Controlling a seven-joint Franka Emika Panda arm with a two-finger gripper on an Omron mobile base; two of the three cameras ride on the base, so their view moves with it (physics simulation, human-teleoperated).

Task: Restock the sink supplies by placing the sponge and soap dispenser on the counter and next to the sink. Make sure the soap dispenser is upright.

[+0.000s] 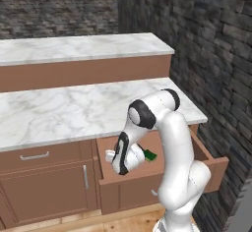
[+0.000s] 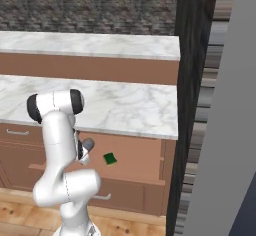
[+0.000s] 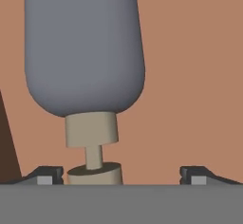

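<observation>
The soap dispenser lies nearest the hand camera, a grey bottle on its side on the brown floor of the open drawer, its pale pump top pointing toward the gripper. The pump sits between the two dark fingertips, closer to one of them, and neither tip touches it; the jaws stand wide apart with nothing between them gripped. In the left base view the hand reaches down into the drawer, which is pulled out from under the marble worktop. The sponge, a small green block, also lies on the drawer floor, just beside the hand and apart from it.
</observation>
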